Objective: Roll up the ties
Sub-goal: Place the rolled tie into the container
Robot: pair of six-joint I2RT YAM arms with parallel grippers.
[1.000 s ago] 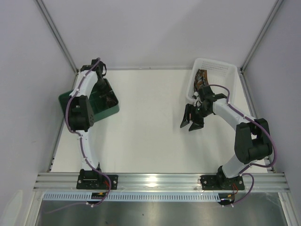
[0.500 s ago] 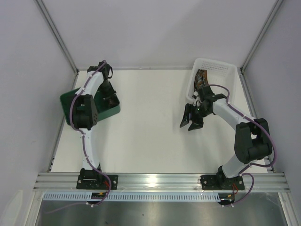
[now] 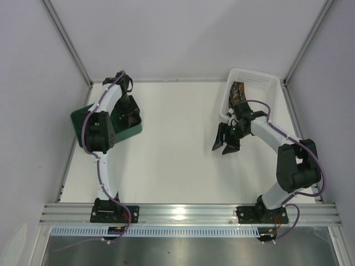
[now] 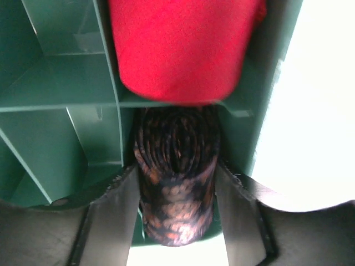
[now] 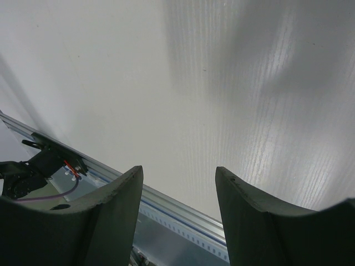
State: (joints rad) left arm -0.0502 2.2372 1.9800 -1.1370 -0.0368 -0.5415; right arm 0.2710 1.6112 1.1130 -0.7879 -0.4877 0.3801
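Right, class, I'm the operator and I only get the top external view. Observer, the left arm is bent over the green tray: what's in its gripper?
Observer: The left wrist view shows the left gripper opening around a rolled tie, dark with a brown-orange pattern, with a finger on each side.
Operator: Is it inside the tray yet?
Observer: It looks so. The roll lies in a compartment of the green tray, next to the tray's outer wall.
Operator: Anything next to it?
Observer: A red roll sits in the compartment just beyond, across a divider.
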